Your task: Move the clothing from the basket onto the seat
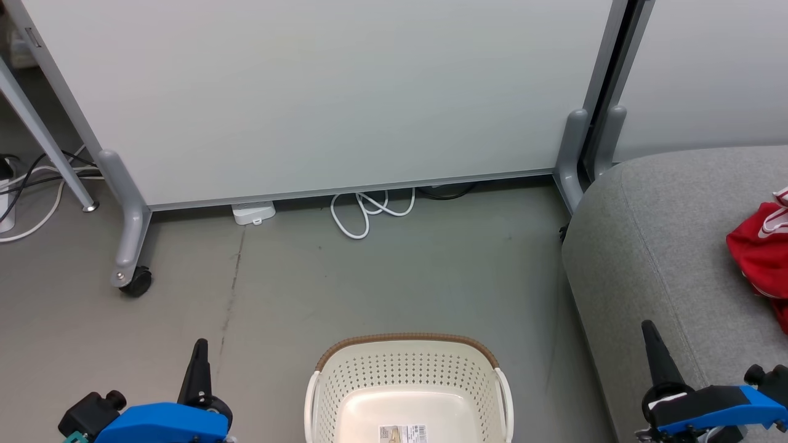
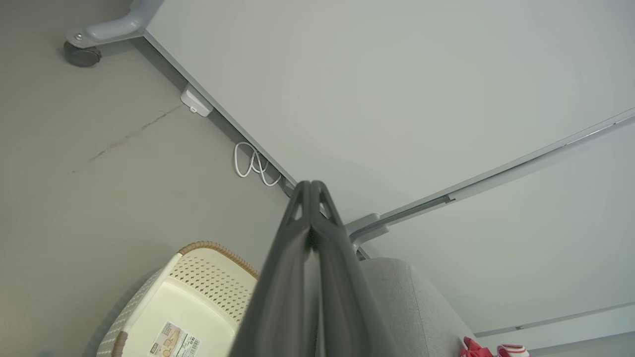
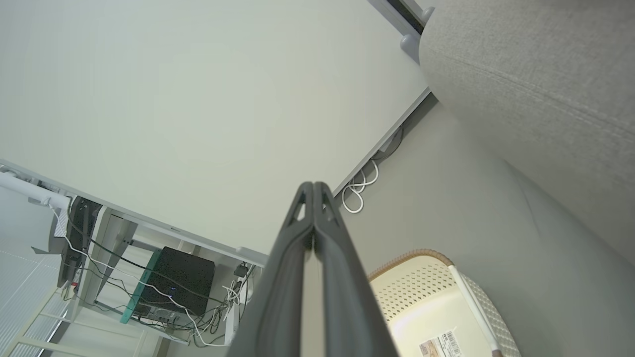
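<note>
The cream-white perforated basket (image 1: pixel 407 394) with a brown woven rim stands on the floor at the bottom centre; nothing lies on the part of its bottom that shows, only a label sticker. Red clothing (image 1: pixel 762 255) with white trim lies on the light-grey seat (image 1: pixel 665 246) at the right edge. My left gripper (image 1: pixel 198 363) is shut and holds nothing, to the left of the basket. My right gripper (image 1: pixel 654 344) is shut and holds nothing, over the seat's front edge. The basket (image 2: pixel 183 307) and a bit of red clothing (image 2: pixel 488 348) show in the left wrist view, the basket (image 3: pixel 436 302) and seat (image 3: pixel 536 89) in the right wrist view.
A pale partition panel (image 1: pixel 320 92) on grey wheeled feet (image 1: pixel 132 246) stands behind the basket. A white cable loop (image 1: pixel 369 212) and a white adapter (image 1: pixel 253 213) lie at its base. More cables (image 1: pixel 31 184) run at the far left. A desk with a black box (image 3: pixel 173 282) shows in the right wrist view.
</note>
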